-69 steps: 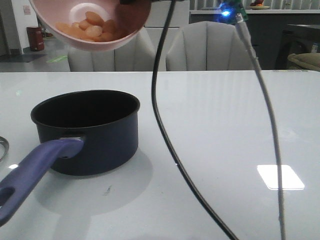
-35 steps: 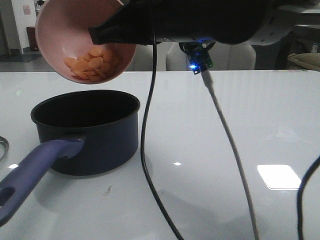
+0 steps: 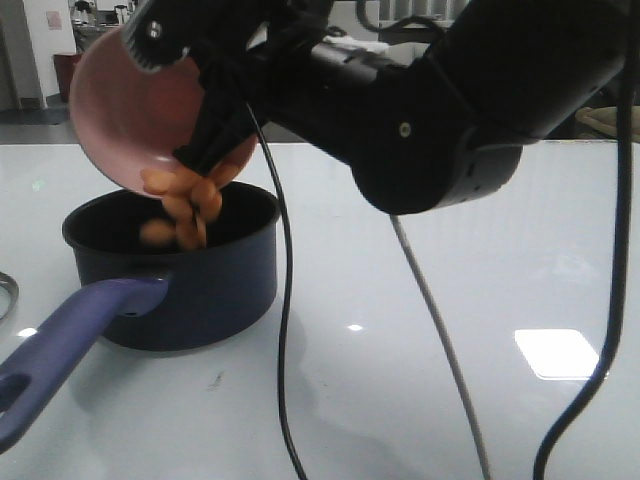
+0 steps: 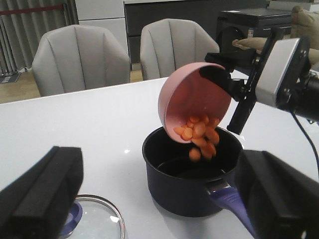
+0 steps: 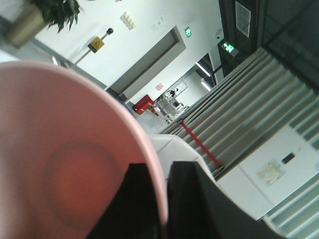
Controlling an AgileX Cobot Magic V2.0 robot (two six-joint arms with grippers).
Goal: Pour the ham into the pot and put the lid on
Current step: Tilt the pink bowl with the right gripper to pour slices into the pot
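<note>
My right gripper [image 3: 213, 135] is shut on the rim of a pink bowl [image 3: 120, 120], tipped steeply above the pot [image 3: 190, 285]. Orange-pink ham [image 3: 185, 205] slides off the bowl's lip and falls into the pot's black inside. In the left wrist view the ham [image 4: 199, 137] drops from the bowl [image 4: 187, 94] into the pot [image 4: 182, 186], with the right gripper [image 4: 223, 83] on the bowl's upper rim. The right wrist view shows the fingers clamping the bowl [image 5: 65, 149] wall. The glass lid [image 4: 99, 216] lies flat beside the pot. My left gripper [image 4: 162, 199] stands open, apart from the pot.
The pot's blue-purple handle [image 3: 70, 335] points toward the table's front left edge. Black and grey cables [image 3: 285, 330] hang down from the right arm [image 3: 450, 100] over the white table [image 3: 450, 330]. Grey chairs [image 4: 82, 57] stand behind the table.
The right arm came lower and rolled the bowl further over. The ham, which lay in the bowl before, now spills out into the pot.
</note>
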